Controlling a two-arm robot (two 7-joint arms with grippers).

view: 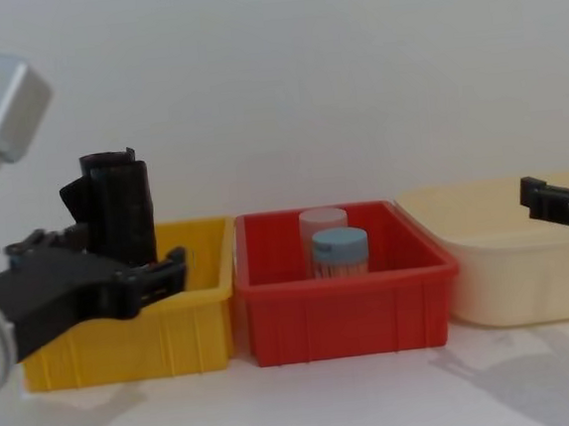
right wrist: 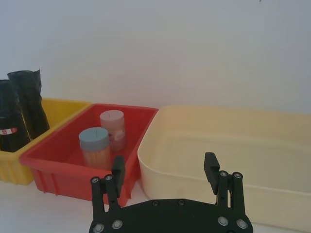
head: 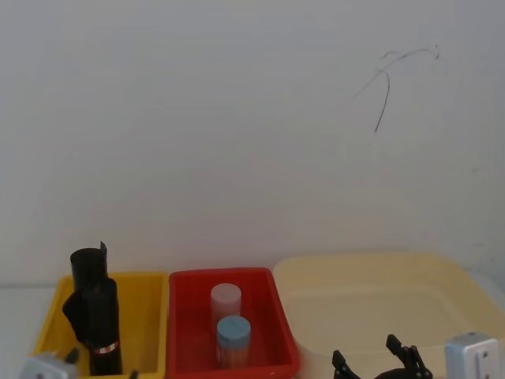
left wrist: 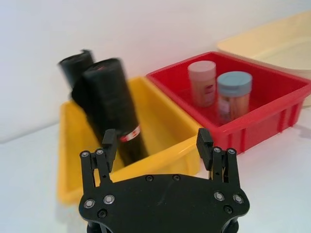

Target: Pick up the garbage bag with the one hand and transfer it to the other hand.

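My left claw (left wrist: 156, 141) hangs spread wide, holding nothing, just short of the yellow bin (left wrist: 73, 184). Straight ahead of it, leaning inside that bin, stands the garbage bag (left wrist: 114, 102), with its red-and-white band near the foot. A plain roll (left wrist: 75, 65) stands close behind it. That makes two rolls, three bins, and two jars (left wrist: 201, 82) in the red bin (left wrist: 262, 128). I judge the roll light and firm across, but slick. I'd pinch it mid-body above the band, leaving the top free for my right claw (right wrist: 164, 165), also spread, before the cream tub (right wrist: 218, 165).
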